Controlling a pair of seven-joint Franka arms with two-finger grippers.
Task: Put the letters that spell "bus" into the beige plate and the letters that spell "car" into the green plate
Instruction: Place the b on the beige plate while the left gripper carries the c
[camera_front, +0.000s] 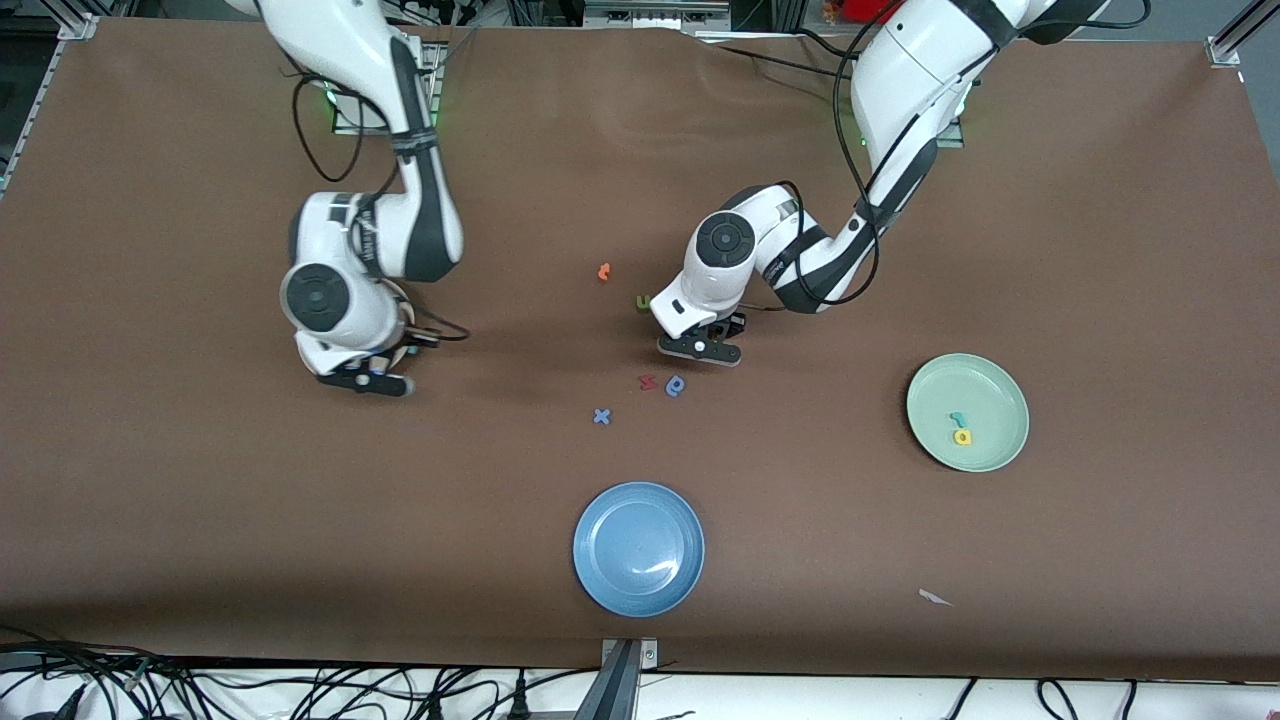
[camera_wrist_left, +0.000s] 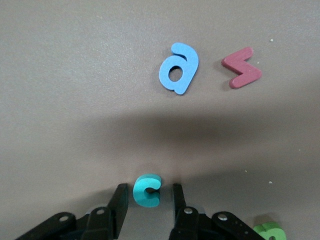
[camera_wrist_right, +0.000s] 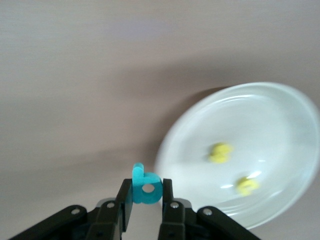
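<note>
- Blue plate (camera_front: 638, 548) lies nearest the front camera and has no part in either word, so nothing should be dropped in it.
- Right gripper (camera_front: 365, 382) is clamped on the teal "b" (camera_wrist_right: 142, 182), which stands upright between its fingers. It hangs just short of the rim of the beige plate (camera_wrist_right: 270, 120).
- Two yellow letters (camera_wrist_right: 220, 152) already lie in that plate. In my judgement the arm needs to carry the "b" in over the rim and let go low over a bare part, so the light foam neither bounces out nor lands on the others.
- Stray letters lie mid-table: an orange one (camera_front: 603, 271), a green "u" (camera_front: 643, 301), a blue "x" (camera_front: 601, 416), a red piece (camera_front: 647, 382) and the blue round letter (camera_front: 676, 385). All of them should be left alone.
- Left gripper (camera_front: 700, 348) is down at the table, its jaws partly open and bracketing the teal "c" (camera_wrist_left: 146, 189), with a sliver of gap showing on each side.
- A good pick here means closing squarely with the "c" centred, then lifting straight up. The green "u" sits just beside one finger and could be nudged by a sideways drag.
- Green plate (camera_front: 1000, 385) waits toward the left arm's end of the table, holding the teal "r" (camera_front: 957, 418) and yellow "a" (camera_front: 962, 437). The "c" is the last letter it lacks.
</note>
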